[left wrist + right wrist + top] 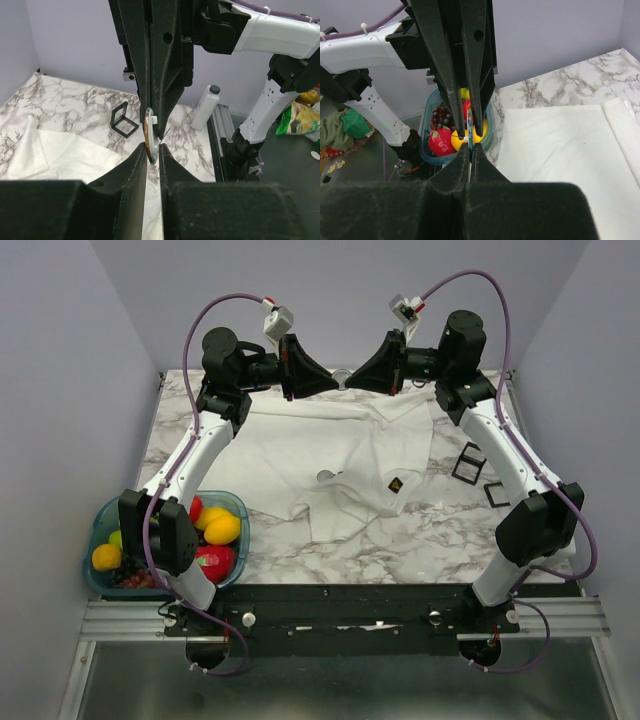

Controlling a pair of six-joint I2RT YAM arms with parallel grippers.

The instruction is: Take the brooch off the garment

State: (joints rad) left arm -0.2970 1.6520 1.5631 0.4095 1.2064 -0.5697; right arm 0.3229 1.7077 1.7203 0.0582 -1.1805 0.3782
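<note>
Closest to the lens in the left wrist view, the left gripper (152, 148) is holding its jaws slightly parted. Cloth is showing through the gap, and only the lower rim of the brooch (149, 131) is sitting loosely between them. Moving rightward, the brooch is hanging edge-on in the air between the two arms, above the far part of the table (440, 530). It is hanging apart from the garment (290, 455), which is lying spread out below.

Further right, the right gripper (470, 146) is clamping its jaws shut on the brooch's thin rim. That pinch looks to be carrying the whole badge, and it is biting on a narrow, hard edge. The brooch is therefore risking a swivel or a squirt out of the grip if the left fingers brush it while backing off. A drop would be landing it back on the cloth or past the table's far edge. What seems to be a thin pin (165, 132) is sticking out sideways and could be snagging a finger.
</note>
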